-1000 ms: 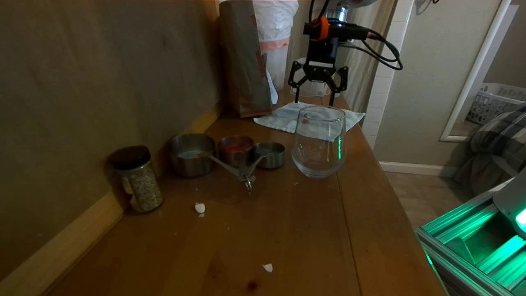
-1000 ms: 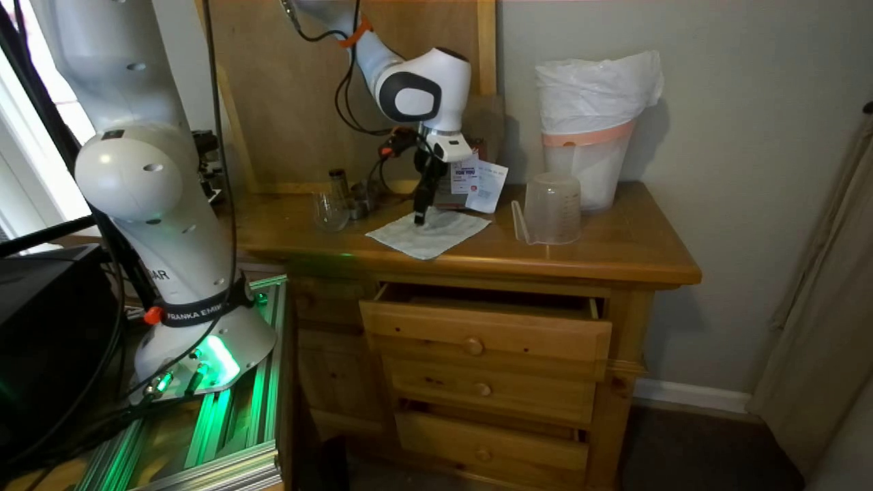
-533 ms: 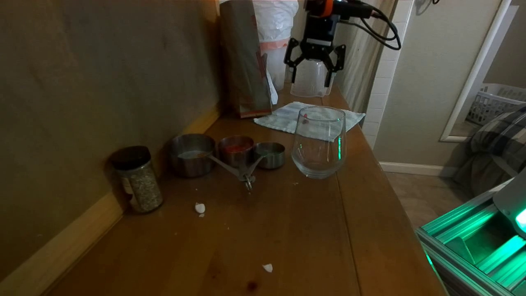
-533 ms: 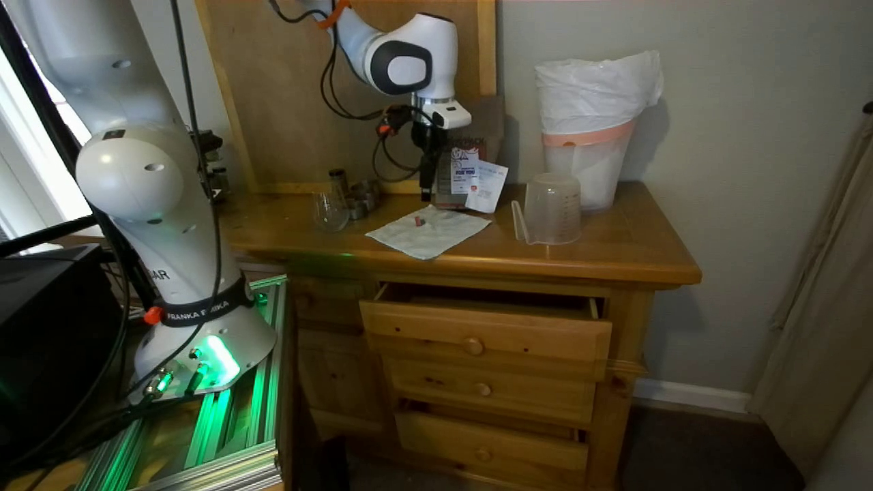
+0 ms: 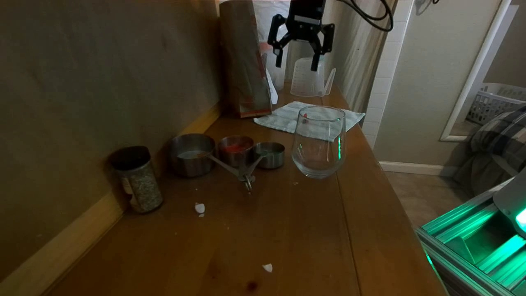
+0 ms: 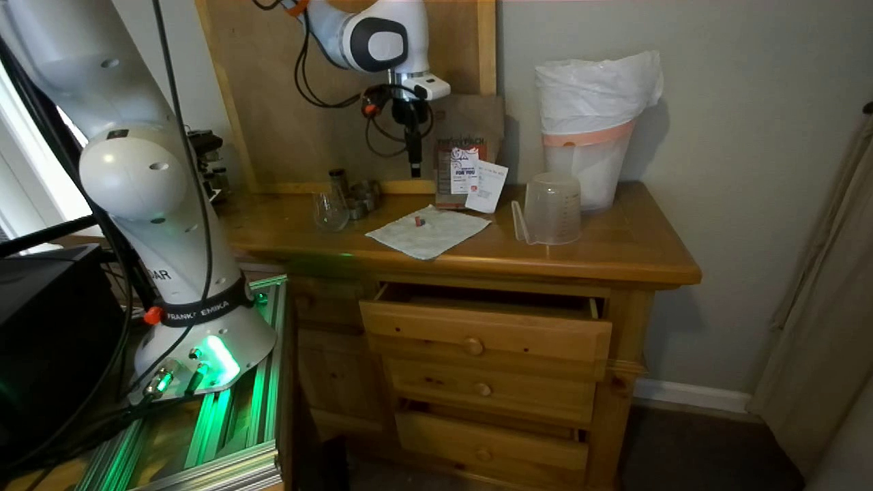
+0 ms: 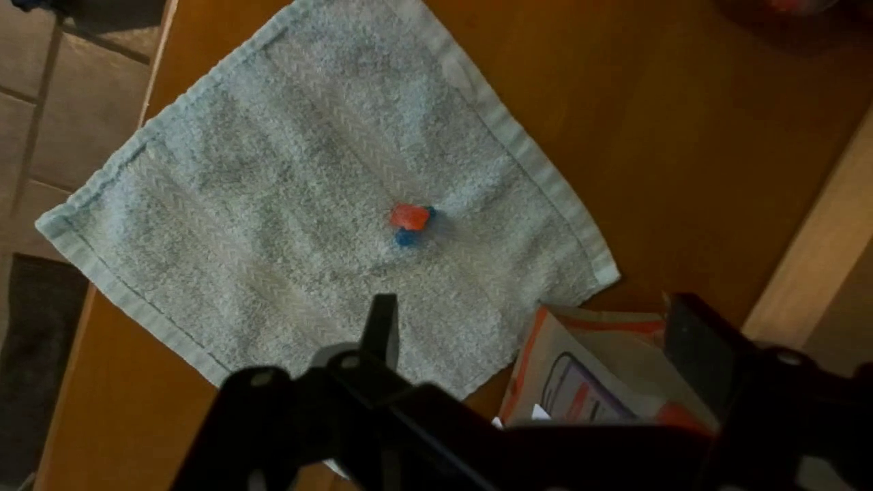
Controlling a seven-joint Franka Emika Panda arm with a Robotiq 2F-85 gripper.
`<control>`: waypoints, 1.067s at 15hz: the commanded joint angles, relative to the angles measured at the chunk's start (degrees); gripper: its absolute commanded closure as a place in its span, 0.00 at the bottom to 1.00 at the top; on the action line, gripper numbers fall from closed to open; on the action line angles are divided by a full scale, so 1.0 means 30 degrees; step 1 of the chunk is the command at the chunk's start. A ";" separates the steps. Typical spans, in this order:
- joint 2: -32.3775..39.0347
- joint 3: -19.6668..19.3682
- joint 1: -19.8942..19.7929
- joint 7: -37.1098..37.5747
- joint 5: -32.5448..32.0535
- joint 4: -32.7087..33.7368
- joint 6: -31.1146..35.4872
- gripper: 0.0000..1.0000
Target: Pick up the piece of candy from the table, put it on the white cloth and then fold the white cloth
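A small red-and-blue candy (image 7: pixel 409 217) lies near the middle of the white cloth (image 7: pixel 307 191). The candy (image 6: pixel 419 221) also shows in an exterior view, on the cloth (image 6: pixel 436 239). The cloth (image 5: pixel 281 117) is spread flat on the brown wooden table (image 5: pixel 287 234), partly behind the glass, with one corner by the table edge. My gripper (image 5: pixel 296 67) is open and empty, well above the table with its fingers pointing down. It also shows in an exterior view (image 6: pixel 415 174), above and behind the cloth. In the wrist view the fingers (image 7: pixel 383 327) stand wide apart.
A brown paper bag (image 6: pixel 467 129) stands just behind the cloth. A clear measuring jug (image 6: pixel 552 211) and a lined white bin (image 6: pixel 586 143) stand beyond it. A stemless glass (image 5: pixel 318 152), metal measuring cups (image 5: pixel 192 156) and a jar (image 5: pixel 139 181) stand on the other side.
My gripper has risen from the cloth, staying open, and shifted toward the back wall and bag. The candy now shows uncovered on the cloth. The cloth has not visibly moved.
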 commanded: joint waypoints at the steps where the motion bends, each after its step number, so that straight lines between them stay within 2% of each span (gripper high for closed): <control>1: 0.0211 0.0878 0.0281 0.1565 -0.1696 0.0388 -0.0020 0.00; 8: 0.2546 0.1751 0.0785 0.4556 -0.4651 0.1210 0.1056 0.00; 16: 0.6001 0.0860 0.2283 0.7356 -0.7708 0.3143 0.1868 0.00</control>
